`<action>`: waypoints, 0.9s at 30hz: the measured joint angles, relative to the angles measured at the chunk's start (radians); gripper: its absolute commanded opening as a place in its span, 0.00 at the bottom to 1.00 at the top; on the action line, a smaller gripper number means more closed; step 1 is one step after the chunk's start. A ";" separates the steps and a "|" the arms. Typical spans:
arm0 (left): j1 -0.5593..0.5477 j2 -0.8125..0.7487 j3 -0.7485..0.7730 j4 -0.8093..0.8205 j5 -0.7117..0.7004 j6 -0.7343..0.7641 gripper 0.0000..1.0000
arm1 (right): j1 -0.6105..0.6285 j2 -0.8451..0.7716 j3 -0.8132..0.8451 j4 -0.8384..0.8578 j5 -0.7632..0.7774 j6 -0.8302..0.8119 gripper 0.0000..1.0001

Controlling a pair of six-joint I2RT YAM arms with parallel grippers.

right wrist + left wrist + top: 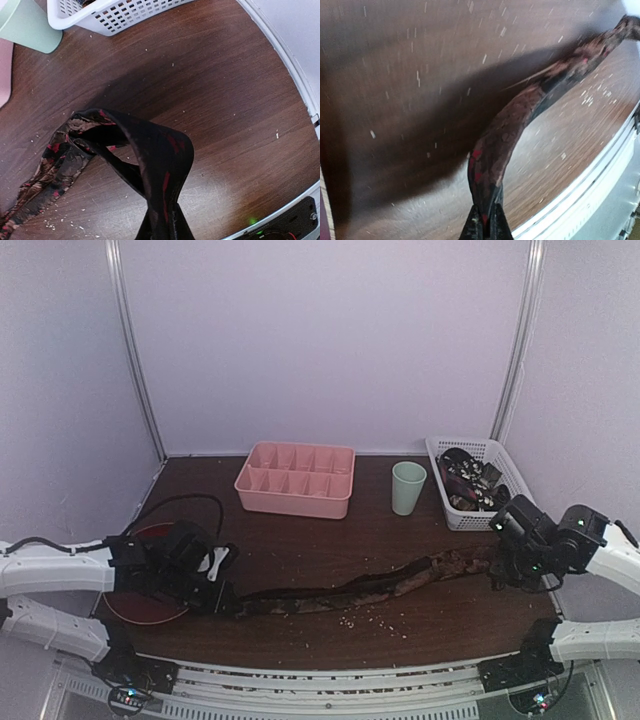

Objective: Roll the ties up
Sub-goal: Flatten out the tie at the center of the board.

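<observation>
- Left jaws: clamped on one end of the tie [340, 593], gripped at their tips.
- Right jaws: clamped on the other end; the fabric folds over just ahead of them.
- Tie spans the desk [300, 540] between both jaws, apparently held straight for rolling.

Tie [350, 590] lies stretched L-to-R across near half of tabletop [330, 540]. Its L end is in my left hand [222, 598] and its R end in my right hand [497, 565], where it's lifted in a loop off the surface. Divided tray [295, 480] sits far centre, w/ cup [408, 487] just R of it, not touching. Basket [470, 518] is at far R, beside cup, w/ ties [470, 480] inside. Plate [140, 608] is near L, under my L arm. Crumbs [375, 618] are on tabletop, just on near side of tie's middle.
</observation>
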 measured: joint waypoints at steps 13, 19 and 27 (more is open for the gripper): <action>0.039 0.163 0.035 0.002 -0.068 0.010 0.00 | -0.070 -0.060 -0.025 0.033 0.121 0.089 0.00; 0.042 0.166 0.108 -0.054 -0.119 0.052 0.00 | -0.088 -0.056 -0.018 0.051 0.115 0.085 0.00; 0.045 0.001 0.114 -0.051 0.019 0.047 0.00 | -0.089 -0.311 0.022 -0.021 0.037 0.123 0.00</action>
